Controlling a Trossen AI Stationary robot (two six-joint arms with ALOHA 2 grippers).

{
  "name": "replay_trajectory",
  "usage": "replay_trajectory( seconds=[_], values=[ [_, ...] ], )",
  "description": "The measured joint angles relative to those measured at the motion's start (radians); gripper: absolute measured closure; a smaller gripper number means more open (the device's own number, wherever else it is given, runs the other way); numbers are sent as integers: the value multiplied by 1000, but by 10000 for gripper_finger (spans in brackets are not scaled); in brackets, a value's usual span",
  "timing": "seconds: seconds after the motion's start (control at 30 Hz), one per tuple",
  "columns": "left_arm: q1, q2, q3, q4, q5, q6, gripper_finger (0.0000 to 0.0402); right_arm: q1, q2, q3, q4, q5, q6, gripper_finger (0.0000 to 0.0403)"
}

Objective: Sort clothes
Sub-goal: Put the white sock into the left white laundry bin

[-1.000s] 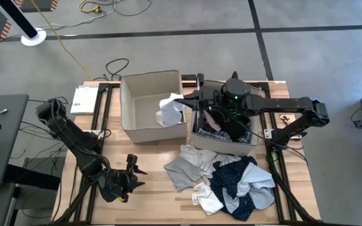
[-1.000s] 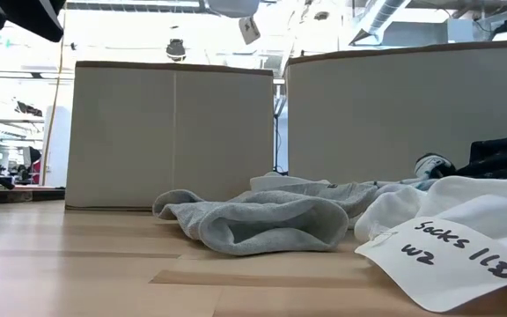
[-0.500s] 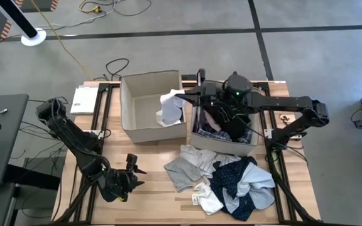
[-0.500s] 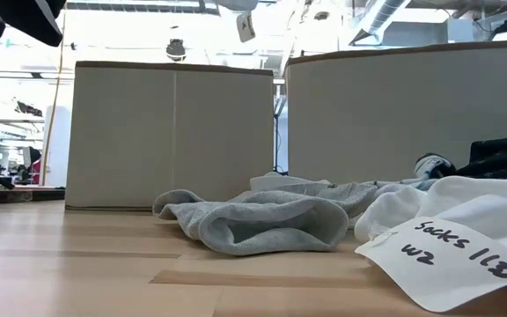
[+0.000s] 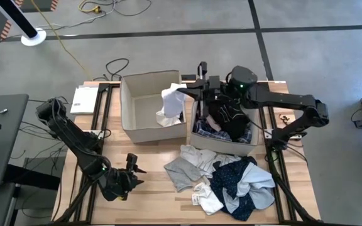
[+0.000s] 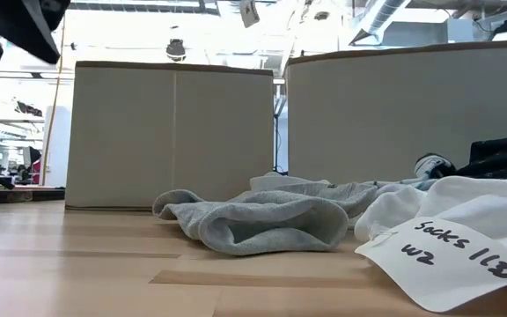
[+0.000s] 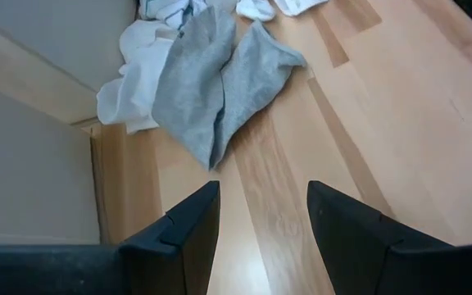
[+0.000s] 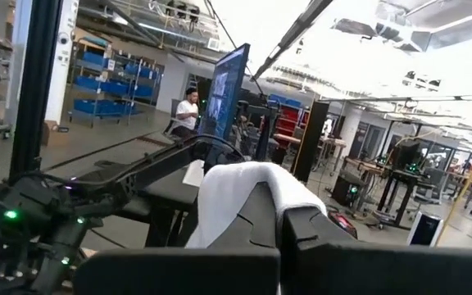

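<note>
Item: white garment (image 5: 170, 105), pinched by my right gripper (image 5: 182, 90) over left beige box (image 5: 131, 122); I'd release only once centred inside.

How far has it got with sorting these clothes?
Dark and plaid garments already lie in the right beige fabric box. The right gripper, shut on a white garment, holds it over the left beige box. A pile of grey, white and navy dotted clothes remains on the wooden table.
</note>
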Motion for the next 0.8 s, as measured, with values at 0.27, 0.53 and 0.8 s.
replay_trajectory(
  seconds=[0.27,0.53,0.8],
  values=[
    [0,-14,-104,176,1,66,221,-36,0,35,-59,-2,-19,403],
    [32,-103,-229,386,0,151,221,-125,49,36,-66,-57,39,403],
    [59,-221,-362,562,47,217,221,-173,176,57,-52,-126,58,403]
  ],
)
